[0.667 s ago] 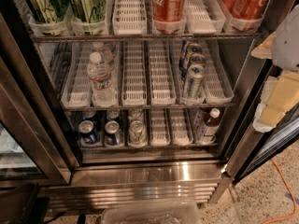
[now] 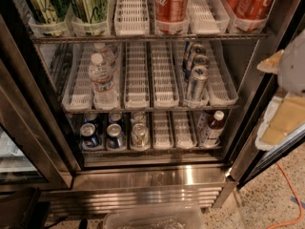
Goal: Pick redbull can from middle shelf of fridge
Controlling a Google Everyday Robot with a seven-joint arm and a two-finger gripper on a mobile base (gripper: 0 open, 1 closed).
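Note:
The fridge point(image 2: 152, 178) stands open in front of me, with three wire rack levels in view. On the middle shelf point(image 2: 143, 108), a row of three slim silver-and-blue redbull cans sits in a white slotted tray right of centre. The front redbull can point(image 2: 196, 82) stands upright near the shelf's front edge. Clear water bottles point(image 2: 102, 80) stand at the left of the same shelf. My gripper point(image 2: 281, 104), white with cream-coloured parts, is at the right edge of the view. It is outside the fridge, right of the door frame and well apart from the cans.
The top level holds green cans point(image 2: 88, 4) at left and red Coca-Cola cans point(image 2: 170, 4) at right. The bottom level holds short blue cans point(image 2: 90, 135) and a small bottle point(image 2: 212, 128). A clear plastic bin point(image 2: 155, 218) is on the floor in front, and an orange cable point(image 2: 290, 194) lies at right.

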